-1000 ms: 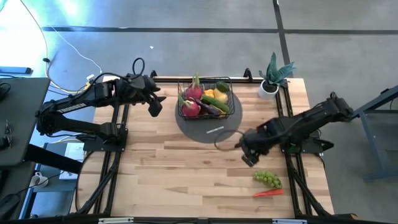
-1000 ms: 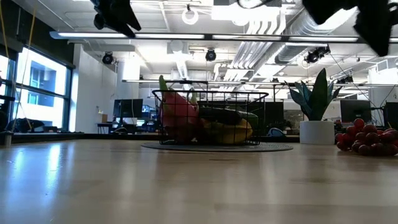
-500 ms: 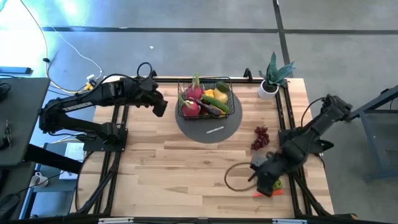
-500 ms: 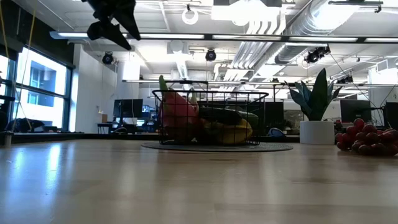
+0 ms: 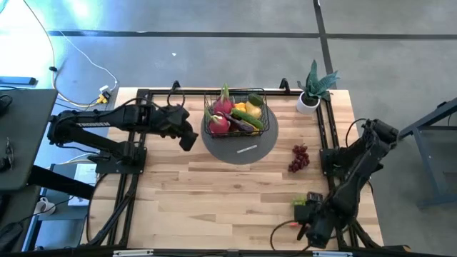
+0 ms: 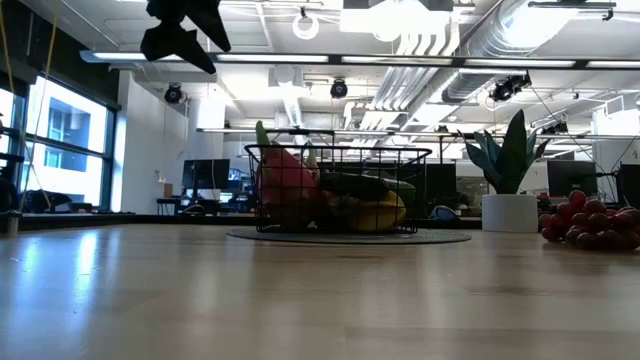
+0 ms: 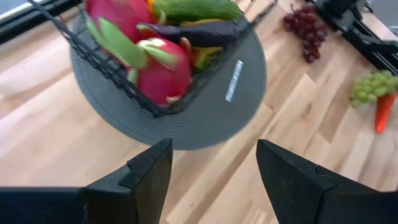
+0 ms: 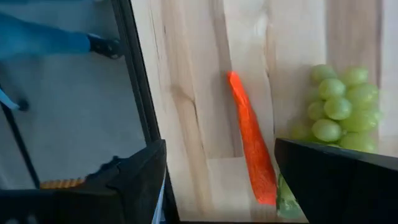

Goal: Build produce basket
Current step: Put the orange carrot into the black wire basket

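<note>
Still loose at the high view's lower right: carrot (image 8: 252, 149) and green grapes (image 8: 339, 106), side by side, carrot's long axis running away between the spread fingers of the right gripper (image 8: 217, 180), directly above and nearer. Red grapes (image 5: 298, 158) mid-right. Basket (image 5: 260, 123) upper centre; left gripper (image 7: 214, 171) beside it, spread, empty.

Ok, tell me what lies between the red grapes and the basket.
In the high view, only the rim of the round grey mat and bare wooden tabletop separate the red grapes from the basket.
</note>
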Motion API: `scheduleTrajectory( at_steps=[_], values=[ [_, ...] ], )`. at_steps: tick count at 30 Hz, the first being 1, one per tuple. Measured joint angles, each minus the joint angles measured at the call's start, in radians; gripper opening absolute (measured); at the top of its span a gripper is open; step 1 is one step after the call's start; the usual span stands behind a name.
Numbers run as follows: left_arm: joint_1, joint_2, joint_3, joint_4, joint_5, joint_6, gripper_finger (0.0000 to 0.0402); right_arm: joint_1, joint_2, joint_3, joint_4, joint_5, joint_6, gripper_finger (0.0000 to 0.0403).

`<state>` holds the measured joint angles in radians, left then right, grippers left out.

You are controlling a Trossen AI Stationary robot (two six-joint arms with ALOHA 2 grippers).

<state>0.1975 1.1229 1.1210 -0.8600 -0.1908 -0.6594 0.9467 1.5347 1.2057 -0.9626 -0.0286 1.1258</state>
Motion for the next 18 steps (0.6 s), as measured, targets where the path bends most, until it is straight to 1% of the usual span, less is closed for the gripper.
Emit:
scheduleTrajectory(
  at_steps=[9,14,18],
  values=[
    [-0.097,0.001,0.000,0.000,-0.039,-0.041,0.0223,0.043,0.149,0.000,0.008,-0.012,-0.020,0.0281],
    [-0.128,0.001,0.000,0.001,-0.041,-0.045,0.0223,0.044,0.245,0.000,0.033,-0.085,-0.035,0.0281],
    [-0.146,0.001,0.000,0.001,-0.046,-0.045,0.0223,0.044,0.313,0.000,0.032,-0.103,-0.035,0.0281]
  ],
)
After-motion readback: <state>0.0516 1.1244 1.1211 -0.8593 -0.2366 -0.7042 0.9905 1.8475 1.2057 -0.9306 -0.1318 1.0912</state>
